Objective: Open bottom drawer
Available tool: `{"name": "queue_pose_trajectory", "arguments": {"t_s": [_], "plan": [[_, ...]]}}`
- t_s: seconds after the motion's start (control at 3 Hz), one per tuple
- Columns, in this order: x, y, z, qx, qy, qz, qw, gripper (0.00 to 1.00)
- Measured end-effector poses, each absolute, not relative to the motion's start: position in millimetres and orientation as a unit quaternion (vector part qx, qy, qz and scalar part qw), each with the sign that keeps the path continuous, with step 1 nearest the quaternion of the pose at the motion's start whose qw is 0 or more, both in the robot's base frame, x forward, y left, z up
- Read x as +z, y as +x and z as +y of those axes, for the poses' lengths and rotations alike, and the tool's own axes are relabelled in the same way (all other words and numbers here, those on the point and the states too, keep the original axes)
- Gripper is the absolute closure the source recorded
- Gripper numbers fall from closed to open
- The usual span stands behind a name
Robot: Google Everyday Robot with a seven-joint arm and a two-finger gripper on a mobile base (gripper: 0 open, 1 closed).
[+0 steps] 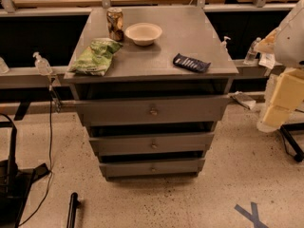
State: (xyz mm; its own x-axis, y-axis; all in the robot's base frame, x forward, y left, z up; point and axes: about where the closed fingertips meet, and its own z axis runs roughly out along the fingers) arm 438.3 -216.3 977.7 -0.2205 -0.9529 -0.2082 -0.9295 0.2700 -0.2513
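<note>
The grey cabinet (156, 61) stands in the middle of the camera view with three drawer fronts stacked one below the other. The bottom drawer (180, 167) is the narrowest and lowest, a flat grey front with a small round centre knob (153, 168) and a dark gap above it. The mid-sized drawer (190, 142) and the widest drawer (190, 110) sit above it. My gripper (284, 99), pale yellow below a white arm part, is at the far right edge, well to the right of the cabinet and touching nothing.
On the cabinet top are a drink can (115, 23), a beige bowl (143, 33), a green chip bag (97, 56) and a dark blue packet (190, 63). A black stand (12, 175) and a cable are on the floor at left. Blue tape (251, 214) marks the floor at lower right.
</note>
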Motion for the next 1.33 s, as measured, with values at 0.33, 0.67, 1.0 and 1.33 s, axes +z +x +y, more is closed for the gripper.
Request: {"name": "queue_pose_trajectory", "arguments": {"t_s": [0.33,0.67,1.0,1.33], "plan": [[978,440,-214,-0.037,-0.605,0.778,0.165,0.00],[960,466,-186,-0.037,-0.616,0.762,0.196,0.00],[880,475,-129,0.031,-0.656,0.722,0.218,0.00],[822,493,-89,0.081,-0.666,0.701,0.243,0.00]]}}
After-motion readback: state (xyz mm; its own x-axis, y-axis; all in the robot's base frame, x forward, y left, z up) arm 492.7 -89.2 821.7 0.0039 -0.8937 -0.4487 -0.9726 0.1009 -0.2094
